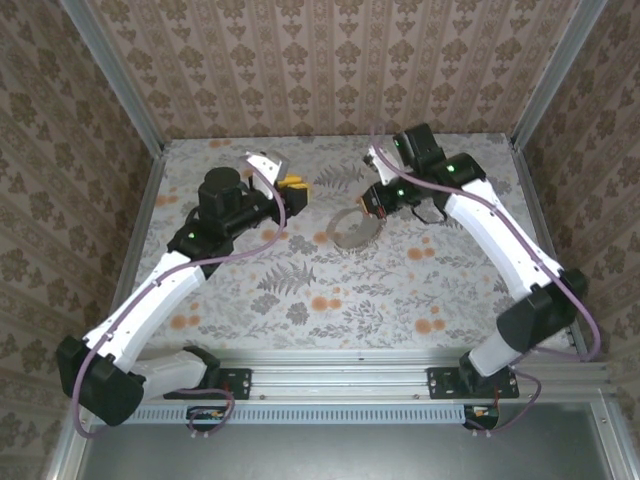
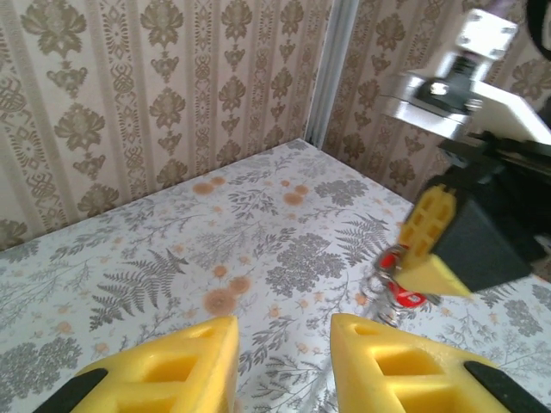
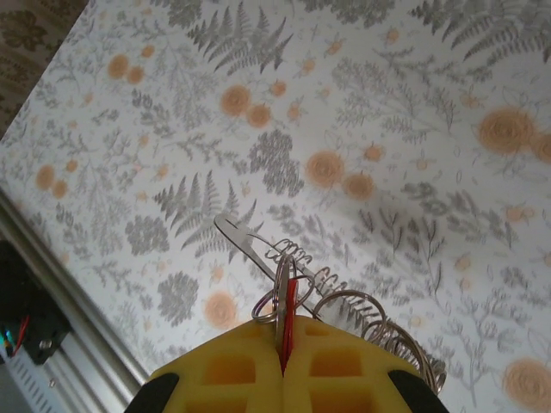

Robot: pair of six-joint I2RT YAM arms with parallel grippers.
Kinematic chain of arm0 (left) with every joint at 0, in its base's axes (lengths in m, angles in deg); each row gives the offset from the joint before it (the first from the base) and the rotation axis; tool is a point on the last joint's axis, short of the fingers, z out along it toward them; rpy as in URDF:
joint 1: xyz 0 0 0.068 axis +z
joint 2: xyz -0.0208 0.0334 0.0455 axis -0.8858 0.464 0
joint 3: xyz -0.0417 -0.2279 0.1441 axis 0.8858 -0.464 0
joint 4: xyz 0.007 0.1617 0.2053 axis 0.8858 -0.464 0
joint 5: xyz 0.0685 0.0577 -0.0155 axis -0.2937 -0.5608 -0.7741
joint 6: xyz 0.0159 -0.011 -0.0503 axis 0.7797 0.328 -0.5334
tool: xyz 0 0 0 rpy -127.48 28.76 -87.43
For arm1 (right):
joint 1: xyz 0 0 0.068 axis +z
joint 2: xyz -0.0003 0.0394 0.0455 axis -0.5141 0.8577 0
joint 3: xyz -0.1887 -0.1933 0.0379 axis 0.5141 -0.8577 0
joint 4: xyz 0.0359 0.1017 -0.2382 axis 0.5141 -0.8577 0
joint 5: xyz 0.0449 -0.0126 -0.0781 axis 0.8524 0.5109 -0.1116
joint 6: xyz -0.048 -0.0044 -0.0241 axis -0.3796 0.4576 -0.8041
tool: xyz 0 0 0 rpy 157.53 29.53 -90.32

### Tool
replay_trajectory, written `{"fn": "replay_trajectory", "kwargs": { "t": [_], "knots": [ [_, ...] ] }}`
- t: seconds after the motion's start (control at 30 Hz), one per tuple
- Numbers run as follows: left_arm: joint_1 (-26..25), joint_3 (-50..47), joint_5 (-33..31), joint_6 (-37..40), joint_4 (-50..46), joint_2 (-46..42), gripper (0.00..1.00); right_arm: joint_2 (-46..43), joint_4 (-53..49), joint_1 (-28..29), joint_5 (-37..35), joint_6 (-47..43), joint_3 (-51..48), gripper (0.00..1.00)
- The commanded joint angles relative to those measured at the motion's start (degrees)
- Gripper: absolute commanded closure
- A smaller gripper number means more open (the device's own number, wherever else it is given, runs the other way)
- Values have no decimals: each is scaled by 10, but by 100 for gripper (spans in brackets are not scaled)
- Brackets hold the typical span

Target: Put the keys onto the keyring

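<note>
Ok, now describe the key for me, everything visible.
The key is small and slim: a silvery metal blade with a bright red head. The right pincer is shut on that head, which shows edge-on between the yellow fingers. The blade sticks out beyond them, slanting over the floral table; whether it touches cannot be told. Thin wire loops sit against the key near its head, beside the large keyring; whether it is threaded on them is unclear.

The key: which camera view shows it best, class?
The right wrist view: the key is close and sharp, red head pinched in the right gripper. The left wrist view catches a small red blur; in the top external view it is too small to tell.
</note>
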Motion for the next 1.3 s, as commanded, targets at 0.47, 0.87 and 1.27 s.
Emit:
{"fn": "replay_trajectory", "kwargs": {
  "t": [0.47,0.87,1.27],
  "knots": [
    [44,-32,-2,-31,8,-34,64,236,49,5,-13,29,139,100],
    [43,-31,14,-56,5,-40,63,111,218,19,7,137,-201,100],
    [43,-25,30,-80,0,-29,61,100,274,33,32,181,-310,100]
  ]
}}
